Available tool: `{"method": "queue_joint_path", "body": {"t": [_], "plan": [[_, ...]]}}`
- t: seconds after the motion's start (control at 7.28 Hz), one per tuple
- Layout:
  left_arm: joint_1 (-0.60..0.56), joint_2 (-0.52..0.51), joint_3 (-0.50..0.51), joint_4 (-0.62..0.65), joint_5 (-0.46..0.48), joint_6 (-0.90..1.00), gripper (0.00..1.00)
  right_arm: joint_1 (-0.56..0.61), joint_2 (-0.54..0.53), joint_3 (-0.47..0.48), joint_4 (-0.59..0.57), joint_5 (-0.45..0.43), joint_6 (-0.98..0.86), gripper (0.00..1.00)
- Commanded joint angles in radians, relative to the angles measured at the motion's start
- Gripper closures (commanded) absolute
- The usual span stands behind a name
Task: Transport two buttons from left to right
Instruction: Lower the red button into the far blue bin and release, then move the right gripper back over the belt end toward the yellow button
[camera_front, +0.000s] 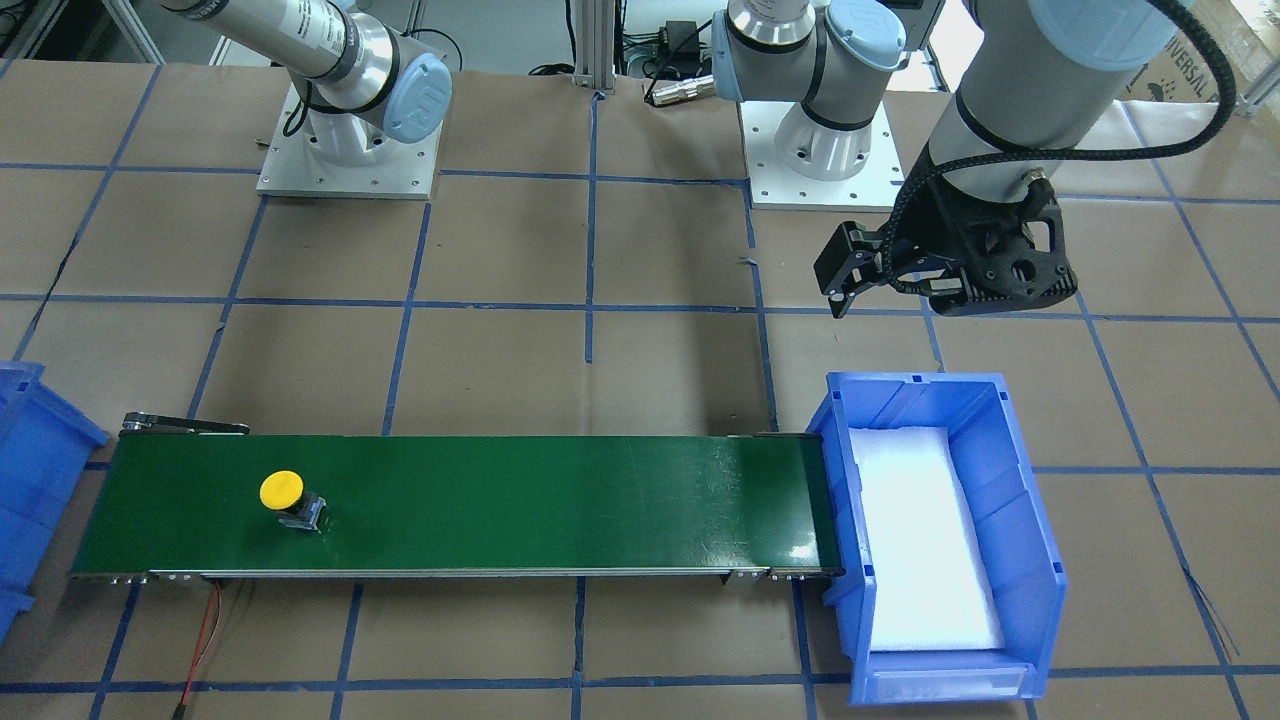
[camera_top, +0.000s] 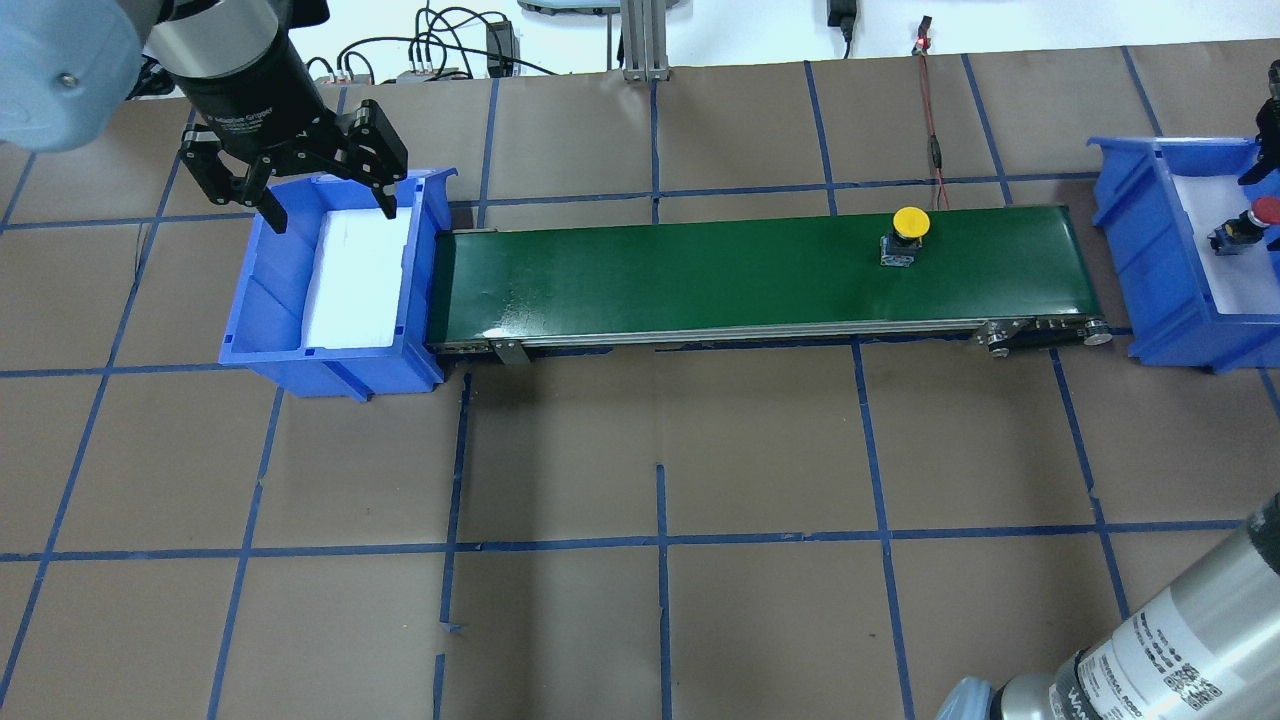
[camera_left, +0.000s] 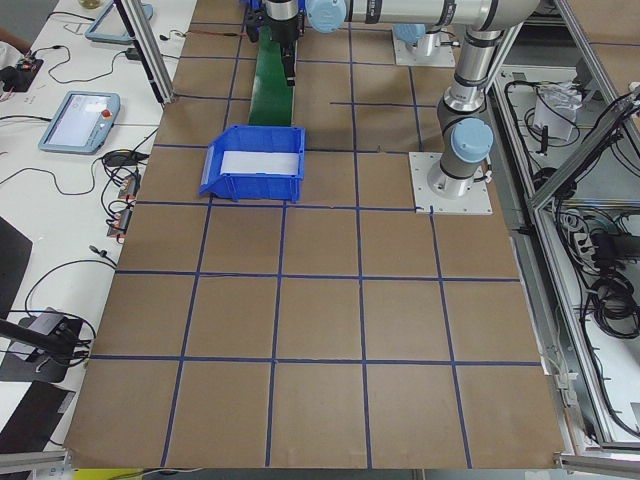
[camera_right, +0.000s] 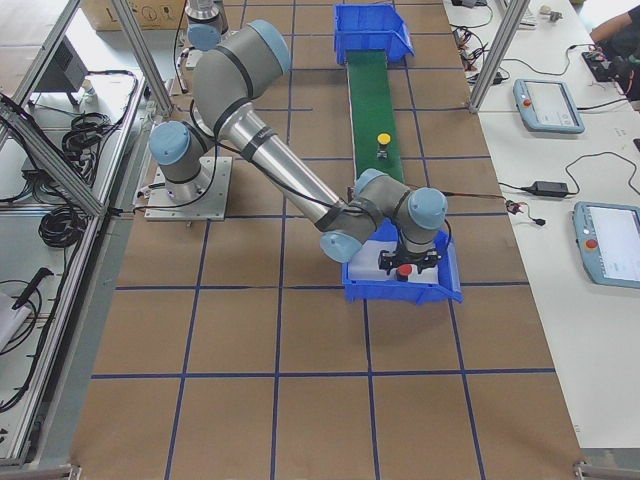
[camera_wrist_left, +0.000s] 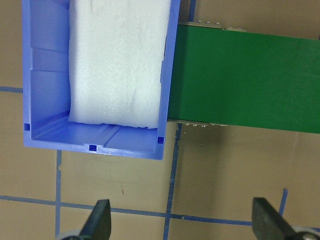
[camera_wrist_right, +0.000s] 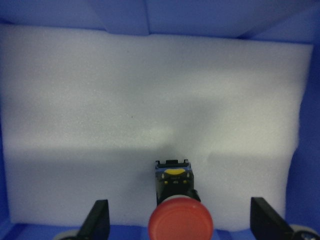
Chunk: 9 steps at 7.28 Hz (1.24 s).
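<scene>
In the right bin, the red button lies below the right claw, spread apart; left claw likewise spread

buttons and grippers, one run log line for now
yellow-capped push button: on green conveyor belt, toward right end | red-capped push button: in right blue plastic bin | right gripper: open, straddling it | left gripper: open, empty

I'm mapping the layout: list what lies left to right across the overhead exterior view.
Left blue bin → green conveyor belt → yellow button, on the belt's right part → right blue bin → red button, inside that bin.
</scene>
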Motion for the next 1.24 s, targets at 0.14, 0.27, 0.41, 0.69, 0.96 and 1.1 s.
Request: {"method": "queue_joint_path", "body": {"t": [0.14, 0.27, 0.41, 0.69, 0.96, 1.1], "plan": [[0.001, 0.0, 0.0, 0.0, 0.0, 0.0, 0.0, 0.175, -0.123, 0.002, 0.078, -0.014, 0.046, 0.0], [0.001, 0.0, 0.0, 0.0, 0.0, 0.0, 0.0, 0.217, -0.125, 0.009, 0.11, -0.014, 0.059, 0.0], [0.001, 0.002, 0.0, -0.001, 0.0, 0.0, 0.0, 0.25, -0.122, 0.013, 0.115, -0.003, 0.129, 0.0], [0.001, 0.002, 0.0, -0.001, 0.0, 0.0, 0.0, 0.332, -0.114, 0.084, 0.08, 0.006, 0.21, 0.0], [0.001, 0.002, 0.0, -0.001, 0.0, 0.0, 0.0, 0.334, -0.101, 0.175, -0.038, 0.011, 0.304, 0.0], [0.001, 0.002, 0.0, -0.001, 0.0, 0.0, 0.0, 0.335, -0.11, 0.218, -0.068, 0.038, 0.324, 0.0]]}}
